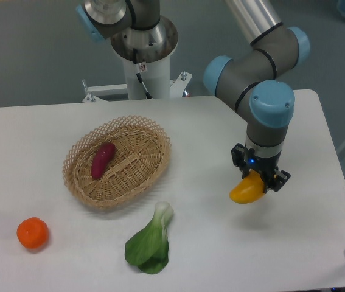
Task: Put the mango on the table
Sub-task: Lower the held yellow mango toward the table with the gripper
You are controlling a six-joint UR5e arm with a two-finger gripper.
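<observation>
here mango (246, 191) sits clamped in tool (261, 180)

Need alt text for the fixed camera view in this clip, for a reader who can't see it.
A robot arm's gripper holds a yellow-orange mango over the right side of a white table. To the left sits a wicker basket with a purple-red sweet potato inside; a tangerine and a leafy green vegetable lie on the table nearer the camera.

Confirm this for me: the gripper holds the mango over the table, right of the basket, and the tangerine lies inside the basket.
One thing is wrong. The camera view shows the sweet potato inside the basket, while the tangerine sits on the table. The gripper does hold the mango right of the basket.
</observation>
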